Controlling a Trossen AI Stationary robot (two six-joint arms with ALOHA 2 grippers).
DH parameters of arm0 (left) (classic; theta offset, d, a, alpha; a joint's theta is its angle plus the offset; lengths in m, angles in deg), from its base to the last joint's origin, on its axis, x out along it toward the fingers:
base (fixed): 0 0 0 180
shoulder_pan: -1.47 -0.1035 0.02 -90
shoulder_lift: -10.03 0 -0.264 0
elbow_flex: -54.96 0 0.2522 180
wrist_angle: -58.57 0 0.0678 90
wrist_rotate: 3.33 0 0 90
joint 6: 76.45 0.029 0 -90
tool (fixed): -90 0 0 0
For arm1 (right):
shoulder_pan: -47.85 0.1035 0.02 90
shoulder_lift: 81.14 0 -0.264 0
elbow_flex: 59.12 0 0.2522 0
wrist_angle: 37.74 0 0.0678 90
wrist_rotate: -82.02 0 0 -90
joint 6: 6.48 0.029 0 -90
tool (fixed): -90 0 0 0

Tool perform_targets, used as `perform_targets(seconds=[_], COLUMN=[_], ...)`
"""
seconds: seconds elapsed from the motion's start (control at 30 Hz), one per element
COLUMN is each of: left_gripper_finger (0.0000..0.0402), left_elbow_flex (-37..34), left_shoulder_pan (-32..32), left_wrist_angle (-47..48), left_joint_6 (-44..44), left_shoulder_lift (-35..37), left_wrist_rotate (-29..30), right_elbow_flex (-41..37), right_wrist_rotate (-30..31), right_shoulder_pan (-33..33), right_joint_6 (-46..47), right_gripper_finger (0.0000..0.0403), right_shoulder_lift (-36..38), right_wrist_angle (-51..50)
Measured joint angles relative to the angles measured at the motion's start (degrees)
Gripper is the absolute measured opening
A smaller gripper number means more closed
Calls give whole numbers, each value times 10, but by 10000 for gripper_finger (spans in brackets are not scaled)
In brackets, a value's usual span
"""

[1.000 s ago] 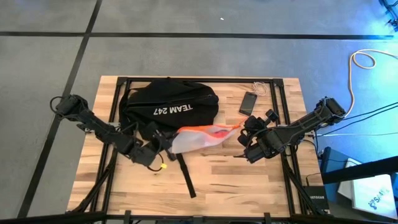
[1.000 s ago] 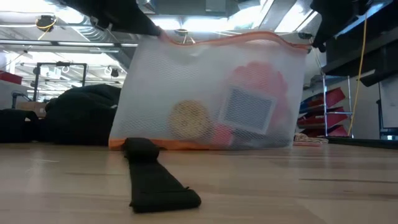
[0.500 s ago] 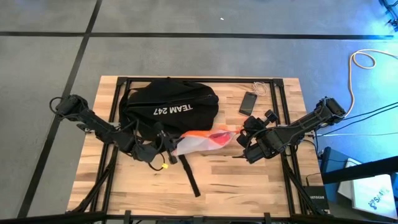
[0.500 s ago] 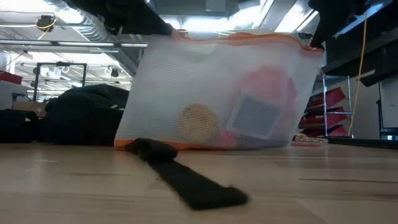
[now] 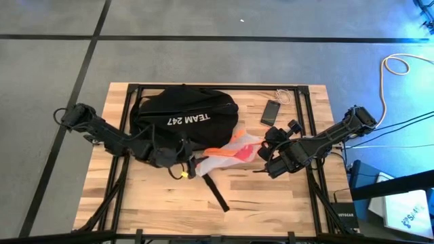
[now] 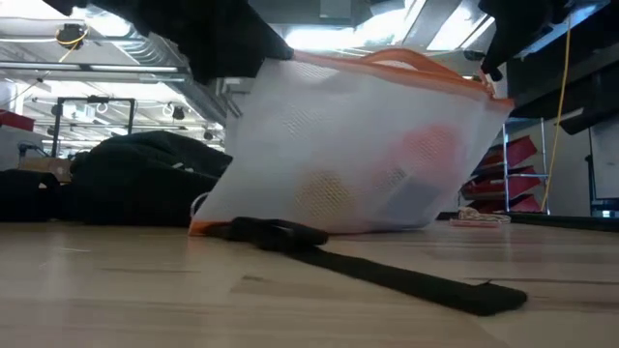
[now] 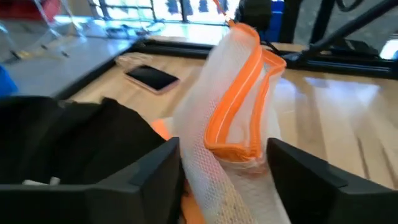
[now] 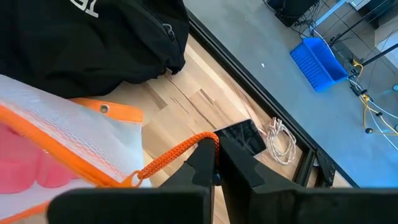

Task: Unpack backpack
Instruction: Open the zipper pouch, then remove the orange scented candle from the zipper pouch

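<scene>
The black backpack (image 5: 183,115) with white lettering lies at the table's far middle, and one strap (image 5: 215,191) trails toward the near edge. A white mesh pouch (image 5: 229,150) with orange trim sits between my grippers, its lower left corner (image 6: 205,228) on the table. It holds pink and pale items. My left gripper (image 7: 224,155) is open, its fingers on either side of the pouch's orange-trimmed left end (image 7: 239,140). My right gripper (image 8: 217,155) is shut on the pouch's orange cord at the right end. My left gripper stands with its fingers either side of the pouch's left end; I cannot tell whether they touch the mesh. My right gripper pinches the braided orange cord (image 8: 200,142) between its two fingers, coming from the table's right. The cord runs drawn out to the pouch's top right corner (image 8: 134,179), which it holds up.
A black phone (image 5: 271,110) and a coiled white cable (image 5: 283,96) lie at the far right of the table. The dark frame rails (image 5: 306,122) run along the table's edges. Bare wood shows at the near side.
My left gripper has moved toward the table's right edge and rolled. The pouch's left end has shifted right with it and the pouch now leans over, its top left lower than before. The strap's free end has swung toward the right.
</scene>
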Motion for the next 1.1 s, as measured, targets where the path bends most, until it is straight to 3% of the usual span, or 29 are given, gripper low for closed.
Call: perform_targets(seconds=[0.23,0.6,0.87,1.03,1.1], left_gripper_finger=[285,302,302,302,302], left_elbow_flex=[0,0,0,0,0], left_shoulder_pan=[-18,-12,-16,-18,-20], left_wrist_angle=[-7,-52,4,72,77], left_joint_6=[-14,47,72,63,61], left_shoulder_lift=[-7,-29,-29,-38,-51], left_wrist_rotate=[-92,-182,-174,-53,-37], right_elbow_flex=[0,-1,-45,-80,-91], right_wrist_rotate=[0,-32,-46,-165,-201], right_shoulder_pan=[0,0,0,0,1], right_joint_6=[-3,-40,-106,-195,-228], right_gripper_finger=[0,17,97,162,191], right_shoulder_lift=[0,0,-1,-1,-1], right_wrist_angle=[0,10,92,215,271])
